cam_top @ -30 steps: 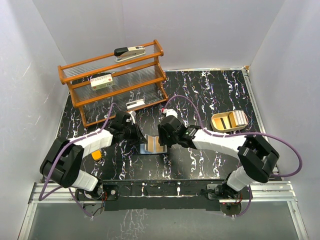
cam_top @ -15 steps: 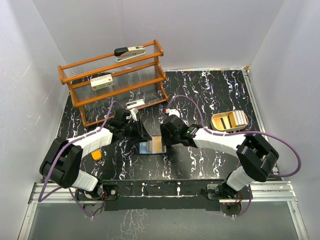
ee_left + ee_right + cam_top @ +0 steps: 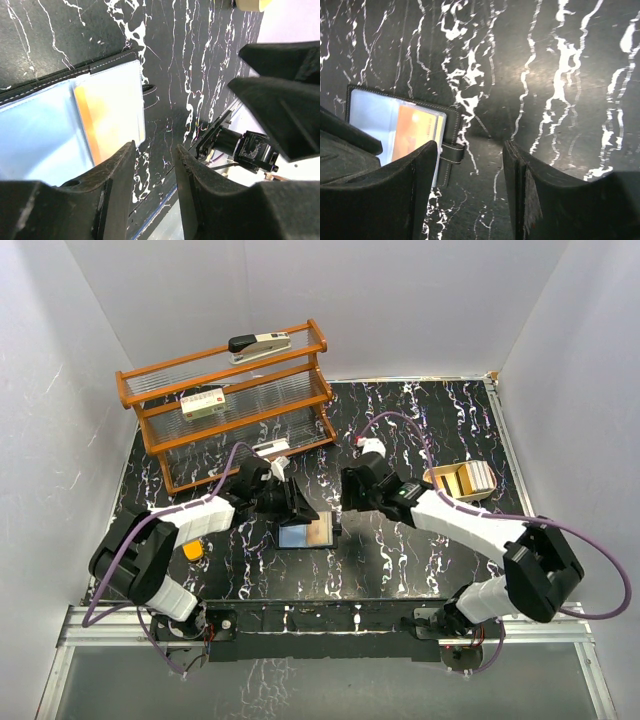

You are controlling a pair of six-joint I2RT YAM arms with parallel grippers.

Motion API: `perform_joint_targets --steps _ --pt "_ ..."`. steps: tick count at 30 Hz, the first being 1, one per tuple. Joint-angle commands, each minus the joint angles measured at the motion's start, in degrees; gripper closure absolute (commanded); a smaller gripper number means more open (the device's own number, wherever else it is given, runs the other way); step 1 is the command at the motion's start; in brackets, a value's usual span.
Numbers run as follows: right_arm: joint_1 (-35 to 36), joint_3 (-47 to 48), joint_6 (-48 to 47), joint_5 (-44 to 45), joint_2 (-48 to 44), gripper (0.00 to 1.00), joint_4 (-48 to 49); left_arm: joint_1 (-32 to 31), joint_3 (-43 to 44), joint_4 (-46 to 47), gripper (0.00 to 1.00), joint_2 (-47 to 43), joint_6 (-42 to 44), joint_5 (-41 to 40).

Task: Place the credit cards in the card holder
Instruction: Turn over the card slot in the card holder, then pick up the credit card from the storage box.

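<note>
The card holder [image 3: 300, 535] lies open and flat at the table's middle front, its bluish lining up. An orange credit card [image 3: 318, 532] sits in its right pocket; it also shows in the left wrist view [image 3: 107, 117] and the right wrist view [image 3: 415, 134]. The dark card is hidden. My left gripper [image 3: 297, 506] hovers just above the holder's far edge, open and empty [image 3: 155, 167]. My right gripper [image 3: 350, 498] is open and empty, to the right of the holder [image 3: 395, 122], near its strap [image 3: 453, 153].
A wooden rack [image 3: 235, 405] stands at the back left with a stapler [image 3: 260, 343] on top and a white item [image 3: 203, 403] on its shelf. A tan oval tray [image 3: 458, 483] sits at the right. A small orange block [image 3: 193, 551] lies by the left arm.
My right gripper has drawn back up and to the right, away from the holder. My left gripper has shifted right over the holder's far edge. The holder now lies uncovered with the orange card in it.
</note>
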Motion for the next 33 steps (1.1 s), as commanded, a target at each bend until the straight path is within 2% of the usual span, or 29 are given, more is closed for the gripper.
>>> perform_joint_targets --steps 1,5,11,13,17,19,24,28,33 --pt "-4.1 2.1 -2.8 1.7 -3.2 0.46 -1.4 -0.5 -0.8 2.8 0.64 0.1 -0.9 2.3" --pt "-8.7 4.4 -5.2 1.4 -3.3 0.45 -3.0 -0.5 -0.4 0.5 0.6 -1.1 0.4 0.4" --pt "-16.9 8.7 -8.7 4.3 -0.5 0.43 -5.1 -0.6 1.3 -7.5 0.48 -5.0 5.4 -4.1" --pt "-20.4 10.1 -9.6 4.8 0.9 0.43 -5.9 -0.6 2.3 -10.6 0.36 -6.8 7.1 -5.6" --pt "-26.1 12.5 -11.3 7.4 3.4 0.43 -6.8 -0.5 4.6 -16.6 0.2 -10.7 10.7 -7.6" --pt "-28.6 13.6 -13.6 9.4 4.6 0.42 -7.4 -0.5 6.0 -20.0 0.02 -12.2 12.5 -8.6" --pt "-33.8 16.1 -18.0 16.3 8.3 0.4 -9.6 -0.6 8.5 -26.8 0.01 -15.6 16.2 -9.7" --pt "-37.2 18.1 -19.7 18.5 11.8 0.39 -12.4 -0.5 9.4 -30.3 0.01 -17.5 19.0 -9.2" --pt "-37.8 17.9 -22.1 22.8 14.7 0.37 -12.8 -0.6 10.0 -33.3 0.01 -19.0 22.7 -10.3"
